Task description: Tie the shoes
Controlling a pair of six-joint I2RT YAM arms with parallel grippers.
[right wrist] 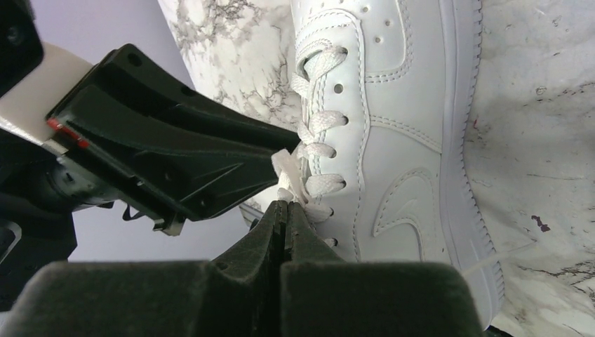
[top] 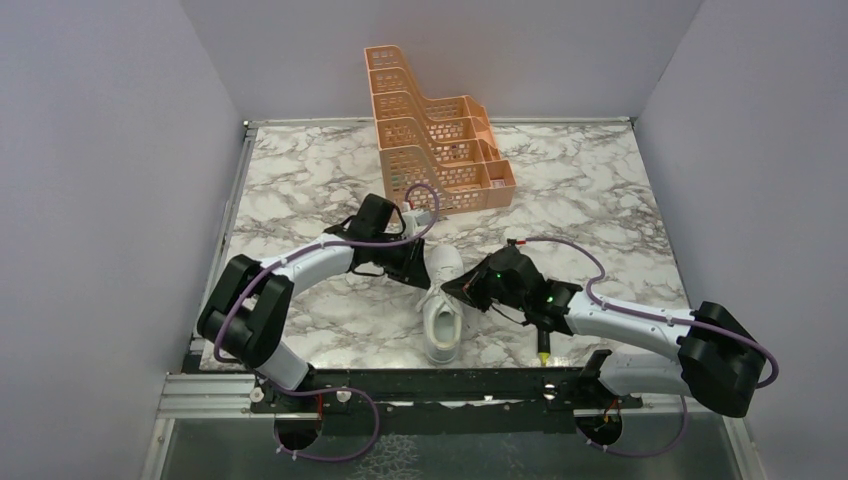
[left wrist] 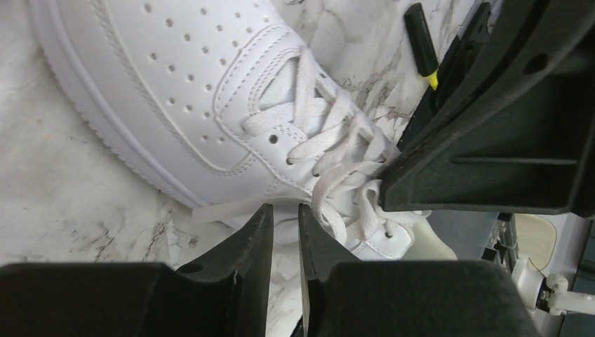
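Observation:
The white sneaker (top: 441, 318) lies on the marble table (top: 300, 180), heel toward the arms' bases. My right gripper (right wrist: 284, 205) is shut on a bunched white lace (right wrist: 285, 175) beside the upper eyelets. My left gripper (left wrist: 285, 210) hovers at the shoe's (left wrist: 175, 84) side by the top eyelets, its fingers (left wrist: 261, 228) a narrow gap apart. A flat lace end (left wrist: 221, 208) runs along the sole up to their tips, and nothing shows pinched between them. In the top view both grippers meet over the shoe's lacing, left (top: 415, 262) and right (top: 457, 290).
An orange tiered rack (top: 440, 150) stands at the back of the table, just beyond the left arm. A thin black stick with a yellow tip (top: 543, 350) lies by the right arm near the front edge. Grey walls close in both sides.

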